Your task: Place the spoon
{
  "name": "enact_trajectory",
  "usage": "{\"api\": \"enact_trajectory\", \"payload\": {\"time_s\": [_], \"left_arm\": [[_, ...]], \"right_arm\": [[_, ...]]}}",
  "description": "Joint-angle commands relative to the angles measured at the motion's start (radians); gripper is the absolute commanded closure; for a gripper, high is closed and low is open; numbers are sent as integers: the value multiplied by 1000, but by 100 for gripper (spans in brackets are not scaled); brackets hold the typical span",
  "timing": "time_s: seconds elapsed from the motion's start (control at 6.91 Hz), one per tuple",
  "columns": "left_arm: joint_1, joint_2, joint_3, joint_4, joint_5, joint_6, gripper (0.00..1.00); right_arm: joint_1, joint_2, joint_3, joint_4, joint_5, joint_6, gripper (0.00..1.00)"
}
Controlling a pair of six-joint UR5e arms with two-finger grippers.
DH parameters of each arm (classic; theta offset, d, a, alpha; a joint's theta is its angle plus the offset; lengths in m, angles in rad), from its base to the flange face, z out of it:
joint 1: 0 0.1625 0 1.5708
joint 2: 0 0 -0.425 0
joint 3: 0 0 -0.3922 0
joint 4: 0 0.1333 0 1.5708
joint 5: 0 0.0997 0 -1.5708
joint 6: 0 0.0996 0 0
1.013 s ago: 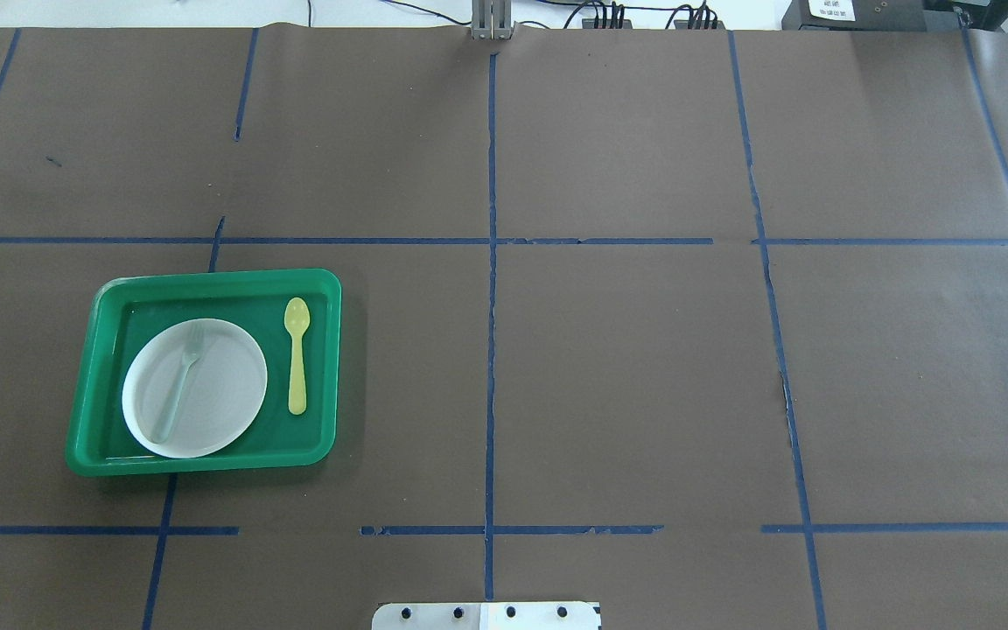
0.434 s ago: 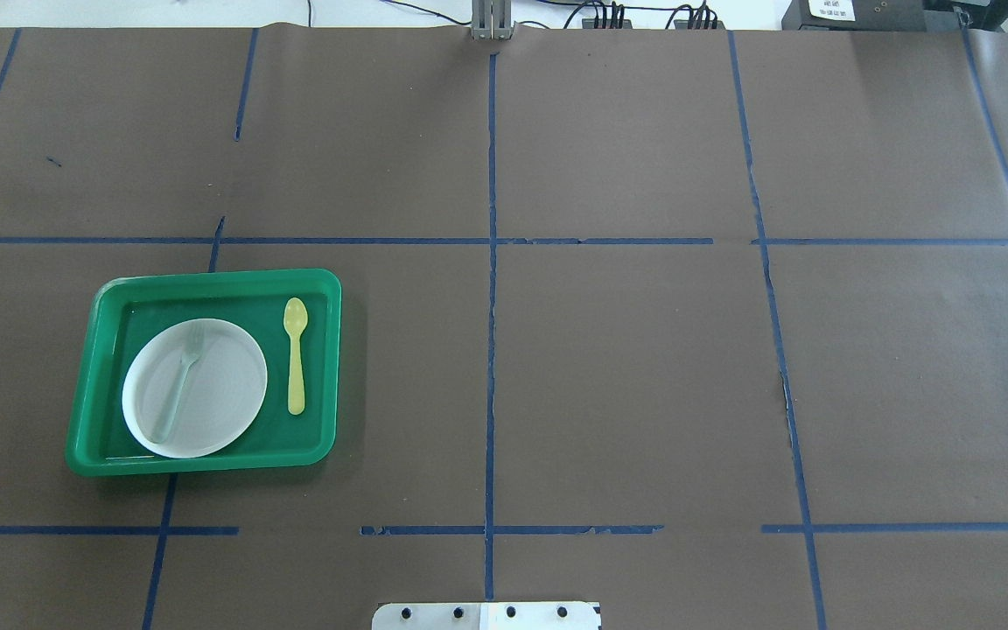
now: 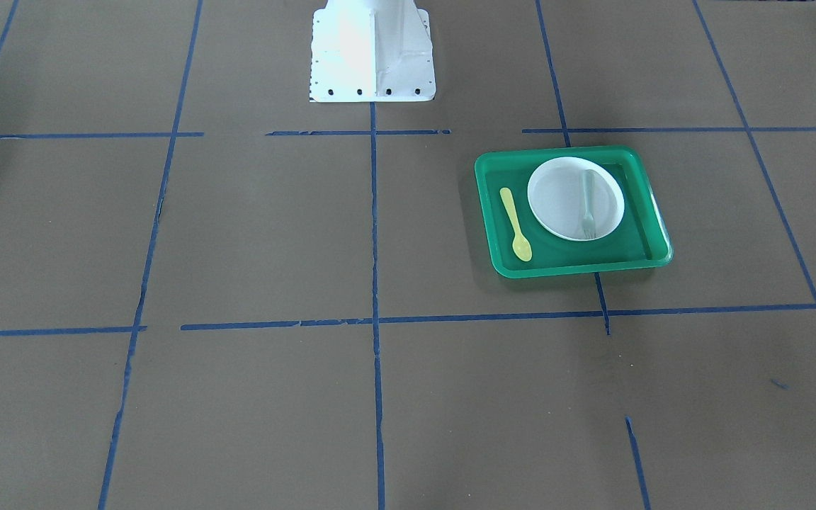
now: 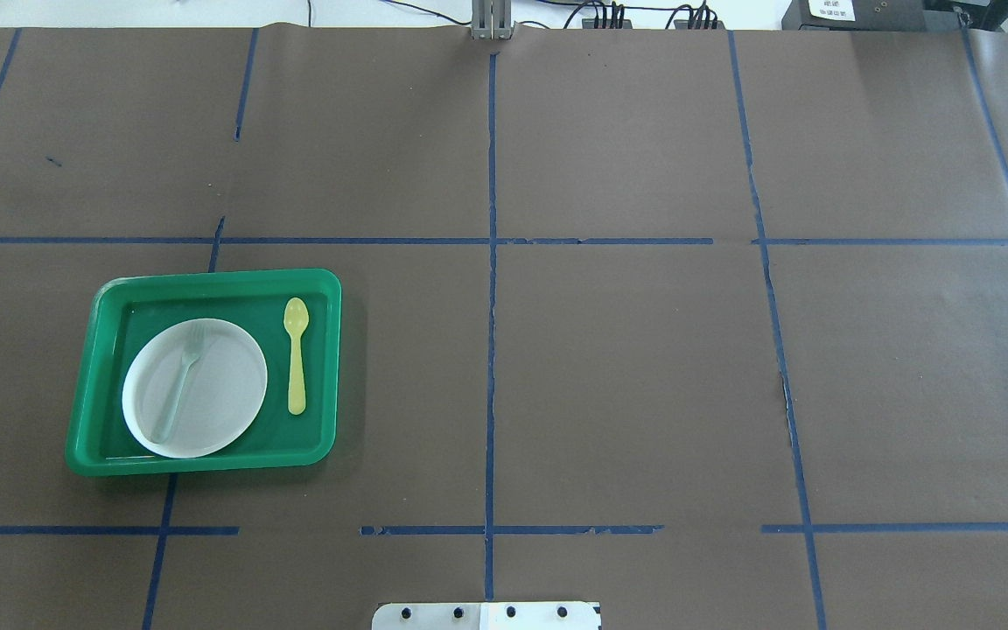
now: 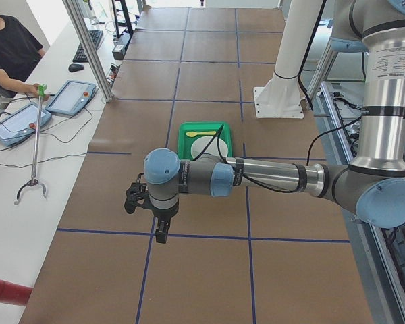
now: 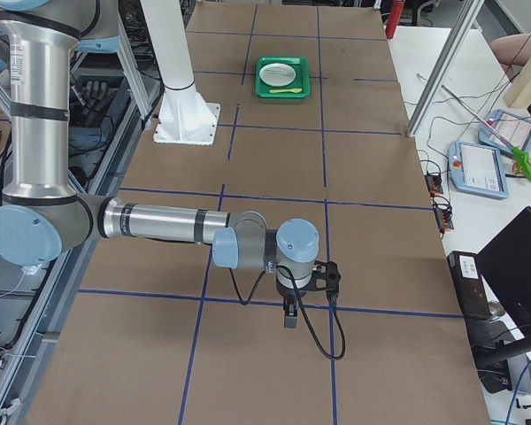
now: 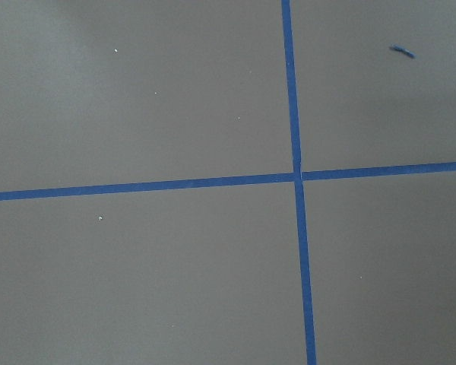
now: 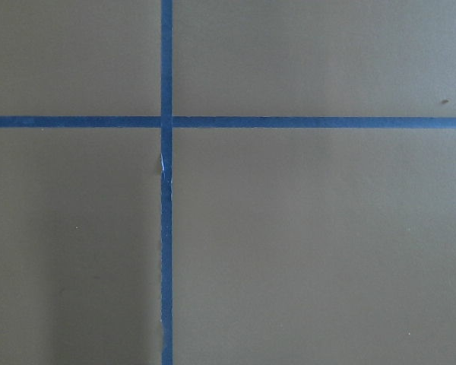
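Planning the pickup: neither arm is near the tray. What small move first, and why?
Probably swing the left gripper toward the spoon, to hover over its handle. The spoon lies in the green tray beside the plate, on the robot's left half; that gripper hangs far off over the table.

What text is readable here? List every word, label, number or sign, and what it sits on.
No text can be read.
The white label on the dark box beyond the table: too small.
A sticker on the left arm: blurred.
A sticker on the right arm: blurred.
The spoon, plate and tray: no print visible.
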Motion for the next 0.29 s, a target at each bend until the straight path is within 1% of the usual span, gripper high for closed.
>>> {"api": "enact_trajectory", "payload": {"time_s": [0.0,0.14], "left_arm": [[-1,-1,-8,1,0,0,0],[-1,-1,-13,1,0,0,0]], "right_arm": [[0,1,-1,0,-1,0,0],[0,1,0,0,1,0,0]]}}
